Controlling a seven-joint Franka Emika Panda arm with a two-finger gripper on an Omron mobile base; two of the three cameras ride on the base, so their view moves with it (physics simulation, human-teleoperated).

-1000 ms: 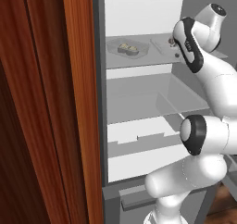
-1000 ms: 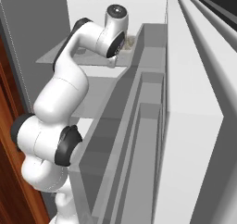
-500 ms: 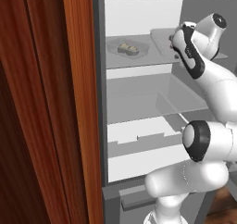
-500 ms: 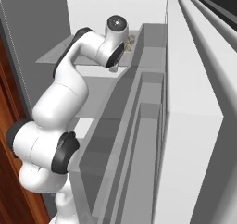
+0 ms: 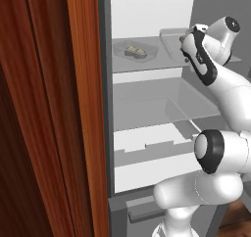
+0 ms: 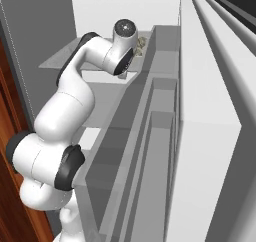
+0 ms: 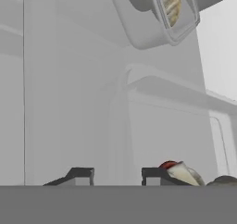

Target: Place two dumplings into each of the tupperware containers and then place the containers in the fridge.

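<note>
The fridge point(image 5: 147, 15) stands open, and its top shelf carries both tupperware containers. The left container point(image 5: 117, 50) holds two dumplings point(image 5: 136, 51). The right container point(image 5: 171, 44) lies just left of my hand, which hides part of it. My gripper point(image 5: 184, 39) hovers at shelf height at that tray's right end. In the hand view my gripper point(image 7: 118, 174) has its fingertips point(image 7: 81, 174) a little apart with nothing between them. A container point(image 7: 139, 19) with dumplings point(image 7: 169, 3) appears at the top of that view, well away from the tips. Dumplings point(image 6: 141, 45) also peek out beside the wrist.
A reddish wooden cabinet panel point(image 5: 73, 108) borders the fridge opening on the left. Below the top shelf are a translucent shelf point(image 5: 157, 104) and a pale drawer point(image 5: 147, 153). The door's shelves point(image 6: 160, 136) run along the right. A small red and cream thing point(image 7: 178, 171) sits by the right fingertip.
The hand has shifted slightly down, toward the right container. The fingers have narrowed a touch. The left container stays where it was, but the right one has shifted.
</note>
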